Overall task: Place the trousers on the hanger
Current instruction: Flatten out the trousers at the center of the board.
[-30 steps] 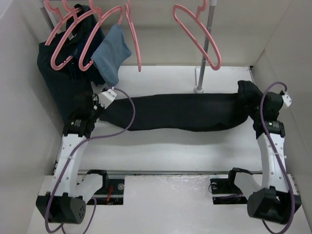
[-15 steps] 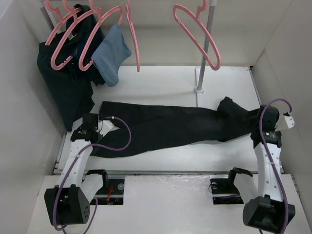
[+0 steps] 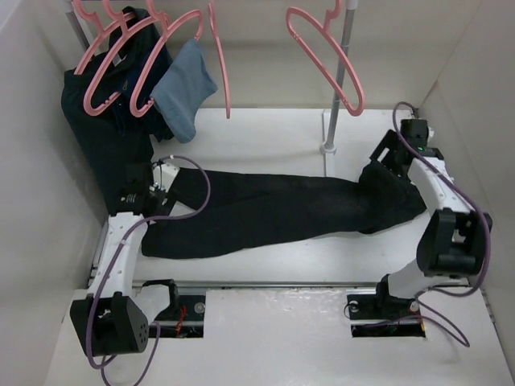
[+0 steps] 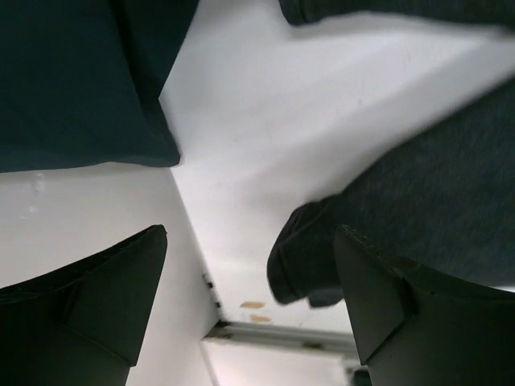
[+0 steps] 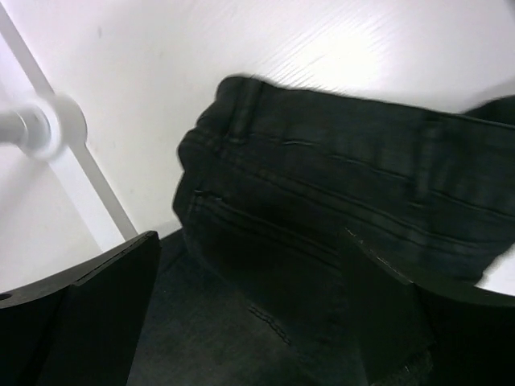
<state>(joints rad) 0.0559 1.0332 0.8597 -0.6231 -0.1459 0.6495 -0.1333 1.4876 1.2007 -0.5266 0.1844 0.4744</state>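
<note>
The trousers (image 3: 282, 211) lie flat and lengthwise across the white worktop (image 3: 265, 133), on the near side of the rack's upright pole (image 3: 342, 64). Their bunched waist end sits just right of the pole's round foot (image 3: 327, 149), and the leg ends reach well out to the pole's left. The cloth touches neither the pole nor its foot.

The hanger (image 3: 354, 106), pink and bare, hangs from the rail just left of the pole, above the worktop and clear of the trousers.

The right gripper (image 3: 378, 163) is over the waist end, near the pole's right side. In the right wrist view its fingers (image 5: 88, 322) are spread wide with the dark waistband (image 5: 322, 177) below and between them, and nothing is pinched. The pole's foot (image 5: 40, 125) shows blurred at that view's left edge.

The left gripper (image 3: 165, 178) is over the leg ends, far to the pole's left. In the left wrist view its fingers (image 4: 105, 297) are likewise spread, with a rolled hem (image 4: 298, 269) of the trousers lying between them on the worktop, ungripped.

Farther left of the pole, a dark navy garment (image 3: 109, 137) and a small light-blue cloth (image 3: 187, 88) hang on other pink hangers (image 3: 96, 84). The navy garment's lower edge reaches down beside the left gripper.
</note>
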